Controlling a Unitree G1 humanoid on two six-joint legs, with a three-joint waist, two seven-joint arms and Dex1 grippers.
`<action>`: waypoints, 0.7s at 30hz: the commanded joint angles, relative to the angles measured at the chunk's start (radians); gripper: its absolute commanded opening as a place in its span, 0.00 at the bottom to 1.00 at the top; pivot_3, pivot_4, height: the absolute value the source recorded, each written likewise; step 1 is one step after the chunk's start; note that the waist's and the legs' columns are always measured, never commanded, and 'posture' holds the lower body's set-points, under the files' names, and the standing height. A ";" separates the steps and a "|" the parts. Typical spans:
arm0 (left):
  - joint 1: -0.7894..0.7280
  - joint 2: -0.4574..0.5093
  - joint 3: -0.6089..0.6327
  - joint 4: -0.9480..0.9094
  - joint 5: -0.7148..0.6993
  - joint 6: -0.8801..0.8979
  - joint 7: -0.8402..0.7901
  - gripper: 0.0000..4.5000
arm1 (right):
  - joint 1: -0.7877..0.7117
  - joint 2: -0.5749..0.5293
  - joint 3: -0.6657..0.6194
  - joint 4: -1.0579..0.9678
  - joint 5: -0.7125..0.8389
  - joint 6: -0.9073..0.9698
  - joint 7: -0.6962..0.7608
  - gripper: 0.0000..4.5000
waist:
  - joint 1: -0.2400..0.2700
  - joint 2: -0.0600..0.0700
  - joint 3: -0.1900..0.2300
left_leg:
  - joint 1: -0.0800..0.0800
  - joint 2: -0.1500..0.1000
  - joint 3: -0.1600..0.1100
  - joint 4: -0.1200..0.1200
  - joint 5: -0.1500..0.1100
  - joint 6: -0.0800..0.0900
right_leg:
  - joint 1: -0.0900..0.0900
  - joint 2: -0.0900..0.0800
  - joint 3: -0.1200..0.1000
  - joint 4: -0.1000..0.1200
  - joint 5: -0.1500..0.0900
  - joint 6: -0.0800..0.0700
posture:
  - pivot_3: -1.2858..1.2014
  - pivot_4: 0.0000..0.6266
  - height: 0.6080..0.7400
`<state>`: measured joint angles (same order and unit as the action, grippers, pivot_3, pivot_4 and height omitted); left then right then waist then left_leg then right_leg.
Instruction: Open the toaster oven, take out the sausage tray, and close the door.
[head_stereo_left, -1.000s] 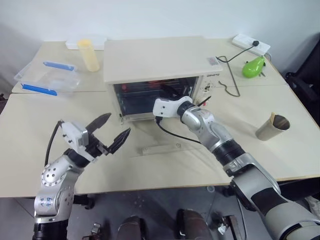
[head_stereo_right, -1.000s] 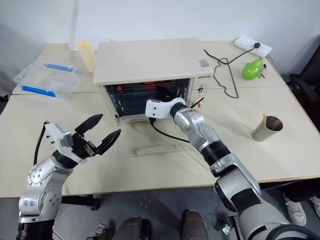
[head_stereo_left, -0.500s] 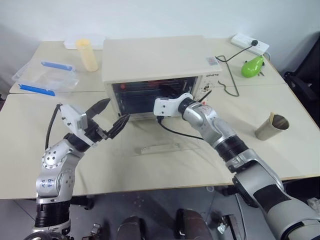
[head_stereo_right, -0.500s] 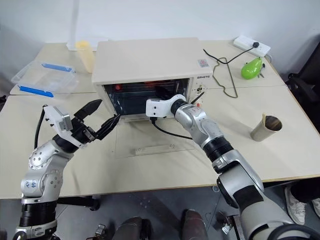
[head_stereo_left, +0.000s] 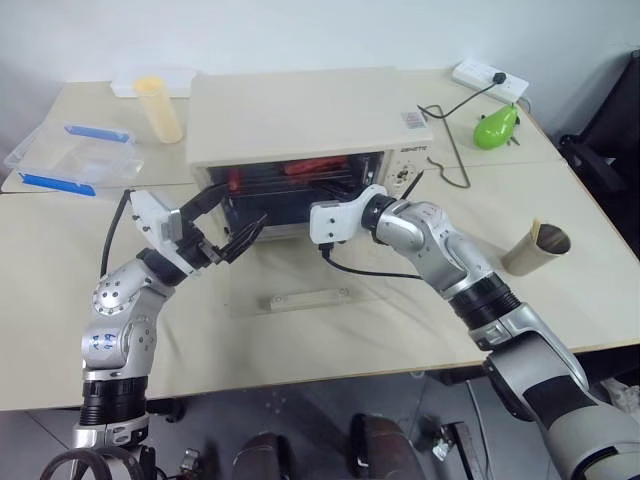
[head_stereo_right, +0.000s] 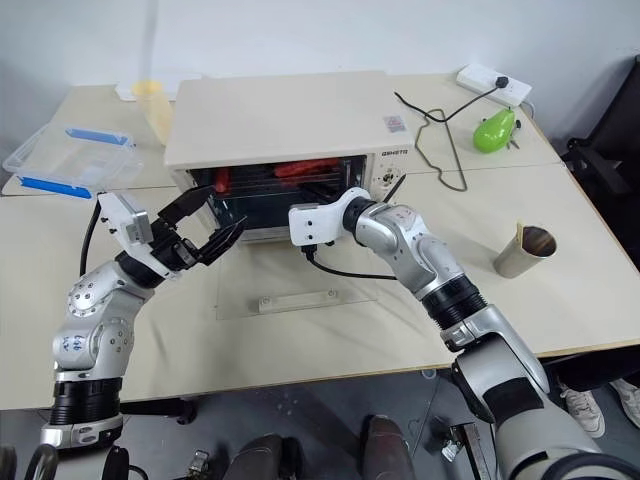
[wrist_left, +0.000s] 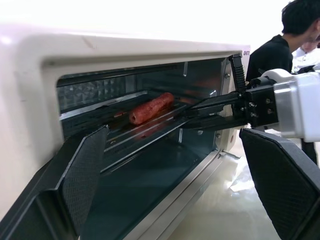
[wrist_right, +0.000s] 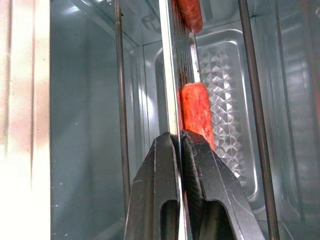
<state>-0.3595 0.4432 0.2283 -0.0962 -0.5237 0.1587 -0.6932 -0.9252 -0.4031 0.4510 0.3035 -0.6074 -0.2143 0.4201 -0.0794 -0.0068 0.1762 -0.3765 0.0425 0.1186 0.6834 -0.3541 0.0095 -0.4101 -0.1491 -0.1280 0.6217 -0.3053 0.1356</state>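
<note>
The right gripper (wrist_right: 179, 142) is clamped on the front rim of the tray (wrist_left: 150, 131), which sits inside the oven (head_stereo_left: 300, 115) holding red sausages (wrist_left: 151, 107). The door (head_stereo_left: 310, 290) lies folded flat on the table (head_stereo_left: 560, 200). The left gripper (head_stereo_left: 222, 228) hovers spread wide at the oven's left edge.

One toaster oven (head_stereo_left: 300, 120), one sausage tray (wrist_left: 150, 131) with two visible sausages (wrist_right: 196, 112), one clear box (head_stereo_left: 70, 158), two cups (head_stereo_left: 535, 250), two end effectors (head_stereo_left: 222, 225).
</note>
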 joint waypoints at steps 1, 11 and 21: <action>-0.005 0.005 0.020 -0.008 -0.015 -0.004 -0.001 1.00 | 0.069 -0.053 -0.087 -0.236 0.083 -0.036 0.042 0.01 | 0.002 0.000 0.000 | 0.000 0.000 -0.001 0.000 0.000 0.000 | 0.000 0.000 0.000 0.000 0.000 0.000 | 0.52 0.24 1.00; 0.042 0.057 0.062 -0.044 -0.094 0.083 -0.053 1.00 | 0.260 -0.138 -0.137 -0.463 0.140 -0.027 0.135 0.01 | 0.030 0.000 0.000 | 0.000 -0.001 0.000 0.004 0.000 0.000 | 0.002 -0.001 0.000 0.000 0.000 0.000 | 0.52 0.24 1.00; 0.135 0.174 0.124 -0.112 -0.218 0.231 -0.138 1.00 | 0.353 -0.203 -0.185 -0.574 0.172 -0.041 0.191 0.01 | 0.048 -0.001 0.000 | 0.000 -0.001 0.000 0.003 0.000 0.000 | 0.001 -0.001 0.000 0.000 0.000 0.000 | 0.52 0.24 1.00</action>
<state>-0.2334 0.6036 0.3202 -0.1688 -0.7115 0.3803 -0.8153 -0.5700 -0.5918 0.3157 -0.1901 -0.4724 -0.2265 0.6177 -0.0315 -0.0073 0.1765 -0.3765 0.0417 0.1190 0.6863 -0.3542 0.0094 -0.4091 -0.1498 -0.1278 0.6213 -0.3053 0.1356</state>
